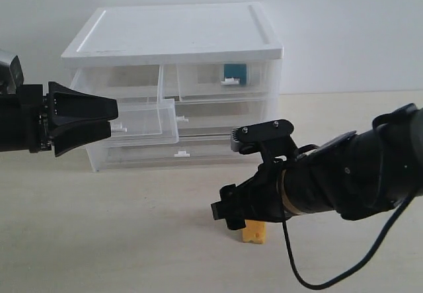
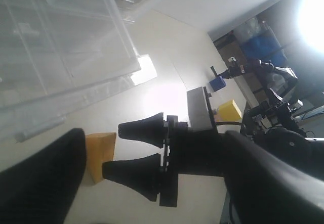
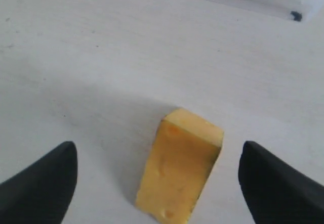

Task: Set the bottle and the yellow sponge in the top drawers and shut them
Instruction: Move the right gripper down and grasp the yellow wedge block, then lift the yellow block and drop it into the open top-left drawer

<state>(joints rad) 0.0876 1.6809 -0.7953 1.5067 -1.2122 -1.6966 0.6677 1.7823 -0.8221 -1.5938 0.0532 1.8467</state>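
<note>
Exterior view. One white-topped cabinet on the table, with four translucent drawers: two narrow ones on top, two full-width drawers beneath, both pushed in. Of the top pair, left top drawer pulled out. The other, right top drawer, pushed in, with one bottle inside, teal label showing through the front. One left gripper level with the pulled-out drawer, two black fingers partly open, tips just beside that drawer's handle tab. Not pinching the tab, merely next to it. One right gripper low over the table in front of the cabinet, just above one yellow sponge, well apart from the drawers.

Left wrist view. Clear drawer walls close by. One dark finger of the left gripper at the frame's edge, the second not made out. Beyond, the right gripper's two fingers spread apart, yellow sponge just off their tips.

Right wrist view. Two fingers wide open, holding nothing. One yellow sponge upright on the table between them, touching neither.
</note>
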